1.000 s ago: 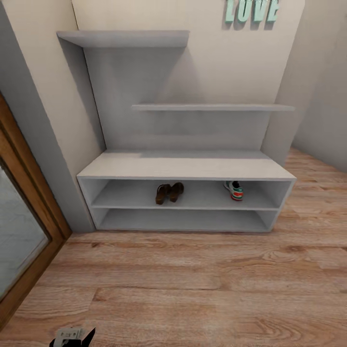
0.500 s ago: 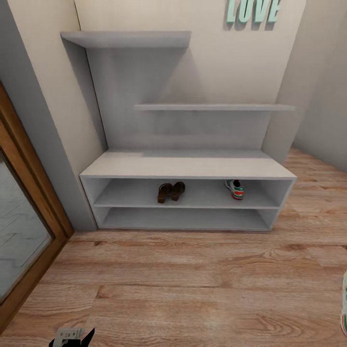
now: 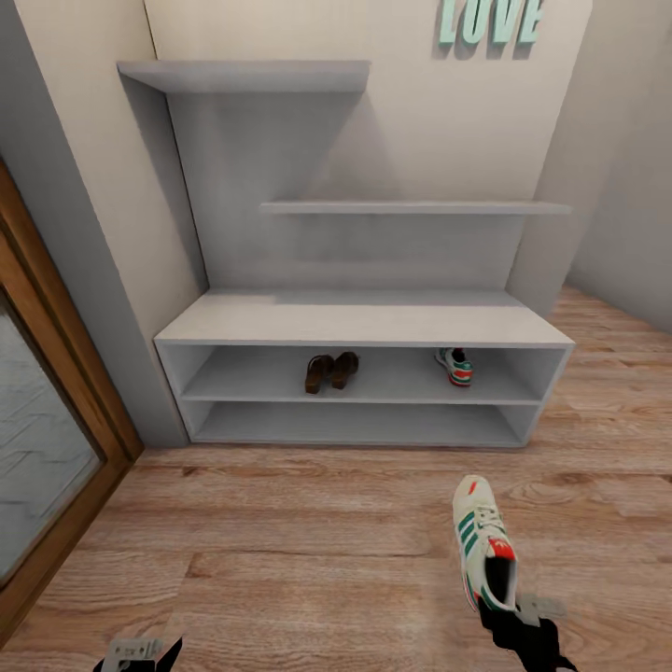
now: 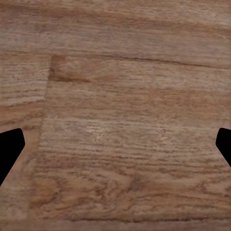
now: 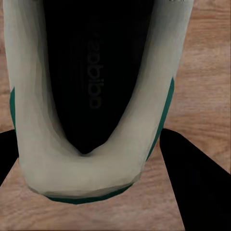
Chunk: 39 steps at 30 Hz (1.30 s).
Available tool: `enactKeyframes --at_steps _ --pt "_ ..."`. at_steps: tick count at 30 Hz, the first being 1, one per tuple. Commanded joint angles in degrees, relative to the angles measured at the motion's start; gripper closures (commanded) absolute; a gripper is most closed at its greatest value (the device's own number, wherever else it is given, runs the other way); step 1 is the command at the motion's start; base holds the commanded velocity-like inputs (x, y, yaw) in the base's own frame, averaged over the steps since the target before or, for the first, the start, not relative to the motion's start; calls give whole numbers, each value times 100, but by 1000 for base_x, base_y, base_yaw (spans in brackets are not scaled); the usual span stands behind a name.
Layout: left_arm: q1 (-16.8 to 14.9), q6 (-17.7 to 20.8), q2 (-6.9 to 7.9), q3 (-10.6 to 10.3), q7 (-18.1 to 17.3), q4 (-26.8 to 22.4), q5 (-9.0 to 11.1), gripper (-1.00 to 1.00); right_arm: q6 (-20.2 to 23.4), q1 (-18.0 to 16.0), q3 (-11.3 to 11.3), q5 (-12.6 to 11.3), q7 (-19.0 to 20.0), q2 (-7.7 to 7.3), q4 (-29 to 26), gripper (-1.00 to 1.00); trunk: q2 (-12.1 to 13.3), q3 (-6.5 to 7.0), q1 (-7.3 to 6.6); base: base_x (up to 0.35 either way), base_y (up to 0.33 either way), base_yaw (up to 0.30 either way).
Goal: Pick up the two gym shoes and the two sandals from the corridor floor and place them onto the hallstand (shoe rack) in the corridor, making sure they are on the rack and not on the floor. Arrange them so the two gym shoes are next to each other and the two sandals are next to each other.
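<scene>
Right gripper (image 3: pixel 516 611) grips the heel of the second gym shoe (image 3: pixel 483 541), fingers closed either side of the collar, toe aimed at the hallstand (image 3: pixel 364 322); held above the corridor floor (image 3: pixel 308 551), it looks bound for the upper compartment beside its mate (image 3: pixel 455 367); the sandals (image 3: pixel 329 371) already sit there paired; left gripper (image 4: pixel 115 149) hangs spread wide, empty.
</scene>
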Motion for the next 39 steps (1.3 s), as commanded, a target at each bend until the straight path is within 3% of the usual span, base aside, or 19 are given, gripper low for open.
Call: enactKeyframes --at_steps 1,3,5,11,16,20,28,33,39 --pt "4 2 -2 39 -55 1 11 -100 361 -129 97 19 -114 104 -91 100 -2 -5 -1 0 0 0" --pt "10 1 -2 40 -59 -3 11 -100 850 -354 292 22 -388 281 -190 100 -2 -5 -1 0 0 0" --pt "19 1 1 40 -62 -5 12 -100 1338 -679 648 27 -843 535 -245 100 -2 -5 -1 0 0 0" --pt "25 1 4 40 -64 2 5 -100 1726 -1162 1506 28 -1990 1036 -247 100 -2 -5 -1 0 0 0" --pt "25 1 0 36 -64 14 3 -100 1785 -1305 1943 26 -2615 1322 -248 100 -2 -5 -1 0 0 0" --pt "26 -5 -1 32 -64 20 3 -100 1797 -1351 2118 19 -2822 1386 -245 100 -2 -5 -1 0 0 0" --pt "26 -228 -4 31 -64 37 1 -100 1808 -1399 2161 29 -2911 1386 -69 100 -2 -5 -1 0 0 0" --pt "26 -235 -22 24 -64 37 4 -100 1905 -2027 2159 -1 -2911 1386 8 100 -2 -5 -1 0 0 0" --pt "26 -238 -42 13 -64 37 1 -100 2069 -2418 2154 -17 -2915 1386 149 100 -2 -5 -1 0 0 0"
